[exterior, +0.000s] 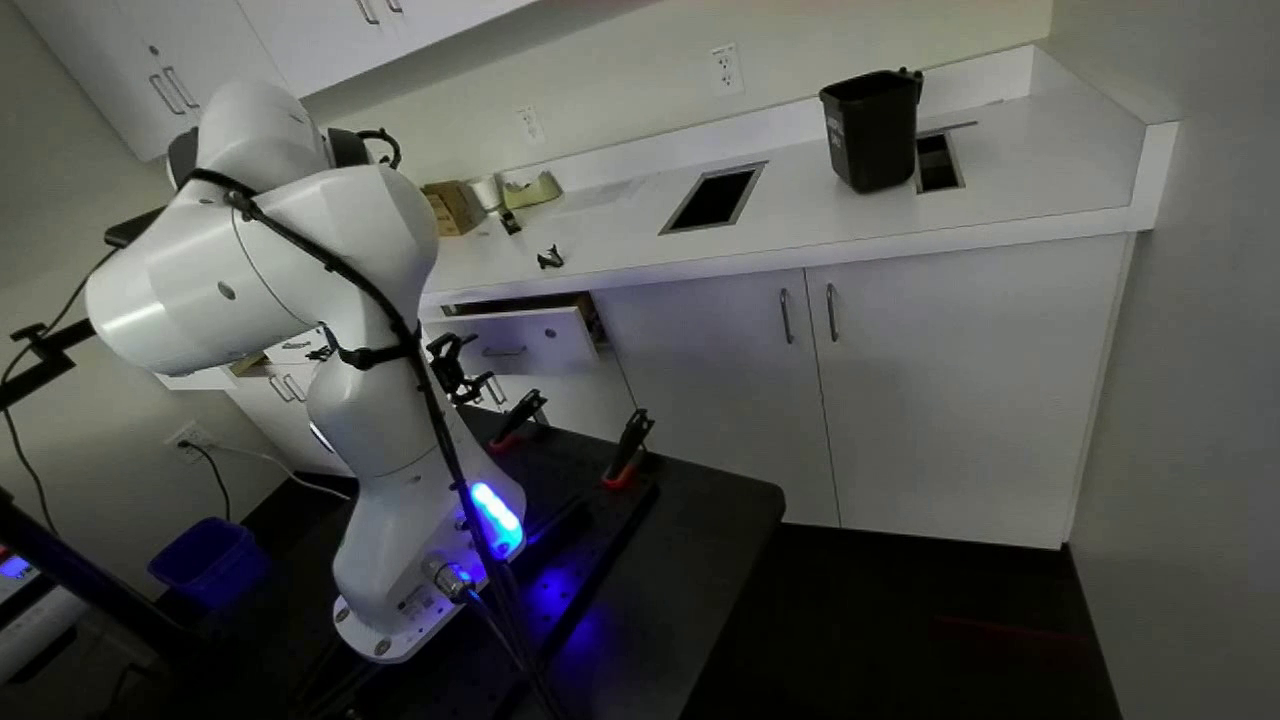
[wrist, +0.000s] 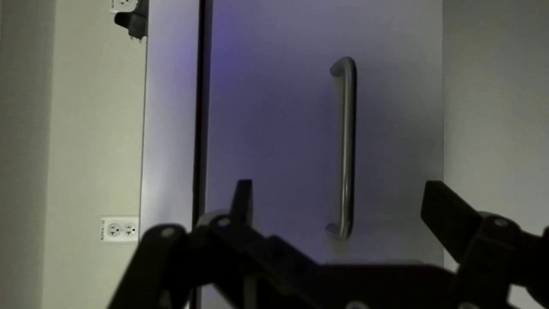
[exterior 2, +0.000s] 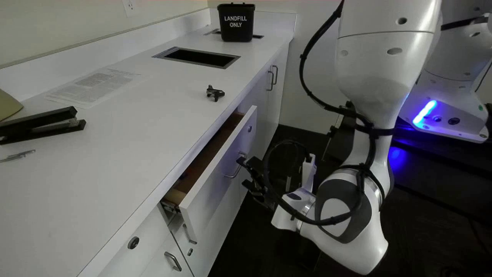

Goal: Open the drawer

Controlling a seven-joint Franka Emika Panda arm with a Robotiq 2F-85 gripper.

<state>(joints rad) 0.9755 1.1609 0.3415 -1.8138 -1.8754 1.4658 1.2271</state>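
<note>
Drawer stands partly out under the counter

In both exterior views the drawer juts out below the counter's front edge, its flat white front standing clear of the cabinet and part of its tan inner box showing behind. The gripper is released, its two fingers wide apart. In the wrist view the drawer's metal handle shows between them, farther ahead; whether either finger touches it cannot be told.

The arm rises from a dark table, a blue light glowing at its base. Two black clamps with red parts stand along the table edge facing the cabinet, one of them nearer that edge's rounded corner. Tall white doors stand beside the drawer.

On the counter, a small black object sits near the front edge, above the drawer. Farther along, a rectangular opening with a metal rim is set in it, and toward the far end a black bin marked "LANDFILL ONLY" stands upright just beside a narrower opening. A printed sheet lies close to the back edge; a black stapler and a grey pen lie well in from the front edge. In an exterior view a brown box, a white cup and a yellow-green item are grouped near the back edge.
</note>
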